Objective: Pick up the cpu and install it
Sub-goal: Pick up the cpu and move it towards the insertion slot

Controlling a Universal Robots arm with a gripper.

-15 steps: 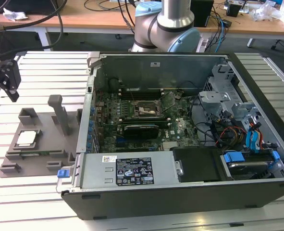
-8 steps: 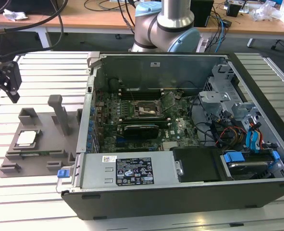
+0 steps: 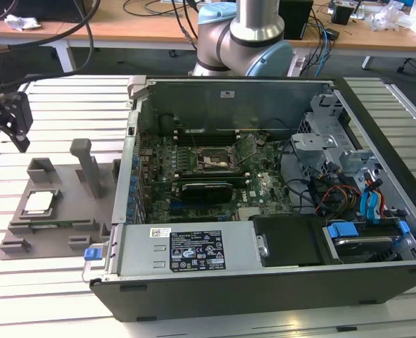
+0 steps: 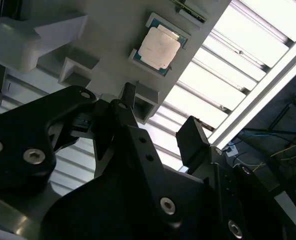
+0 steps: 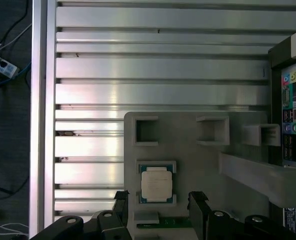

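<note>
Open tool over the cpu in its tray

The tool (image 3: 9,116) hangs above the desk (image 3: 60,98) at the exterior view's left, and it holds nothing. In both wrist views its two black fingers (image 5: 198,200) are spread wide, with only air between them. The cpu (image 5: 156,184) lies flat in a square pocket of the grey tray (image 5: 203,165), with its shiny side up. The tool does not touch it. In the first wrist view the cpu shows in the gap between the two fingers, lower down than they are. The tray rests on the desk, just beside the open computer case (image 3: 278,285). Inside the case, the dark socket (image 3: 211,160) sits on the green board, well apart from the cpu.
</note>
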